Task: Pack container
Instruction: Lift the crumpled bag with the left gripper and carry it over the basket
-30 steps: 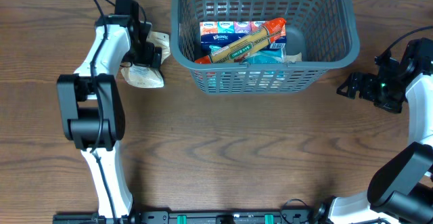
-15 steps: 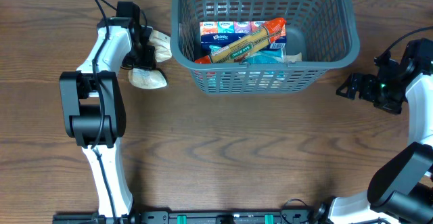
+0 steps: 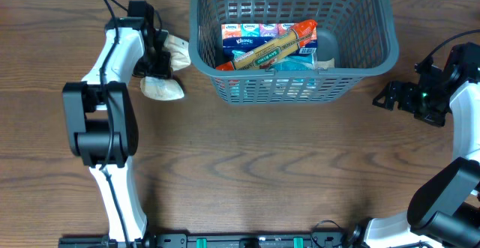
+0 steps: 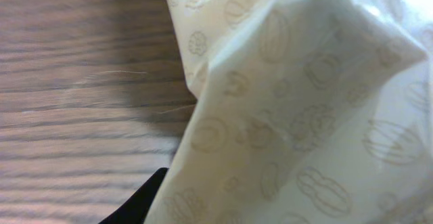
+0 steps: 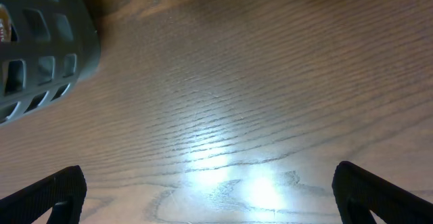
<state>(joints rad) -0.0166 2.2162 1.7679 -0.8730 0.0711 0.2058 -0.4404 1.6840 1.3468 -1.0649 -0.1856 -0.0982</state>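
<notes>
My left arm rises from its base at the near left edge, folds at the elbow and reaches to the far left of the brown wood-grain table (image 3: 262, 165). There my left gripper (image 3: 159, 59) points down, jaws pinched narrow on a cream printed plastic bag (image 3: 163, 89). In my left wrist view the crumpled bag (image 4: 304, 116) fills more than half, beside bare wood, with 1 dark fingertip (image 4: 135, 207) peeking out beneath it. My right arm bends in from the right edge, and my right gripper (image 3: 386, 97) hangs low over bare wood with its jaws spread wide, its 2 tips at opposite corners of my right wrist view (image 5: 211, 193). The large dark grey plastic lattice basket (image 3: 292, 83) stands at the far middle of the table, just right of the bag and left of my right gripper; its rounded corner (image 5: 40, 48) shows in my right wrist view. Inside it lie blue tissue packs (image 3: 251, 31) and a long orange-ended packet (image 3: 270, 49). Against 0.5 s ago, my left elbow and the bag have slid slightly leftward; against 1.0 s ago, the bag sits nearer the basket. My right arm and the basket have not moved.
</notes>
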